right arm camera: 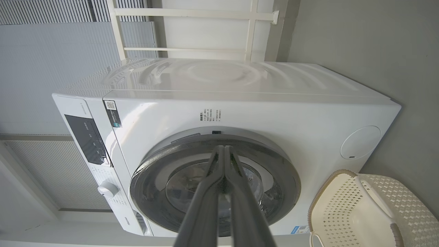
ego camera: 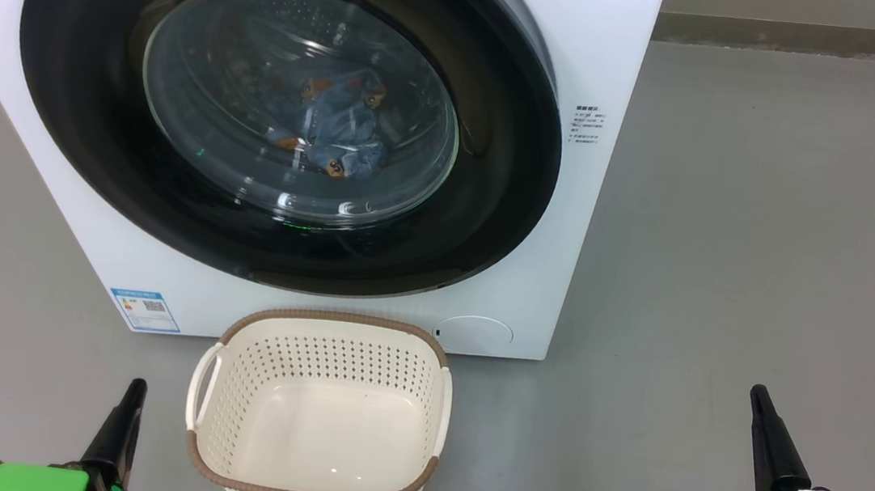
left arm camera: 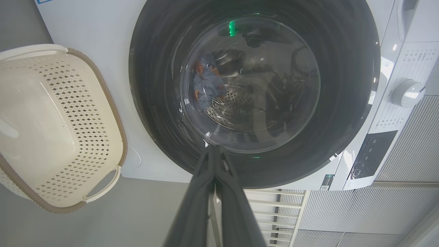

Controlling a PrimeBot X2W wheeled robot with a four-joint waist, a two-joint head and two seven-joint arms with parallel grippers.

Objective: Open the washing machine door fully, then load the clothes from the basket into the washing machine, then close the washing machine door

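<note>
Grey floor [ego camera: 732,228] bears the basket [ego camera: 332,318] just before the closed washing machine door [ego camera: 495,162].

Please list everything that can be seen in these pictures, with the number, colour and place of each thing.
washer: 1, white, on floor
door: 1, black with clear glass, washer front, looks closed
clothes: number unclear, light blue with orange-brown prints, inside drum
basket: 1, cream with brown rim, on floor before washer, empty
label: 1, blue, washer's lower left corner
knob: 1, white, control panel
floor: grey
left gripper: 1, dark, shut, lower left
right gripper: 1, dark, shut, lower right
</note>
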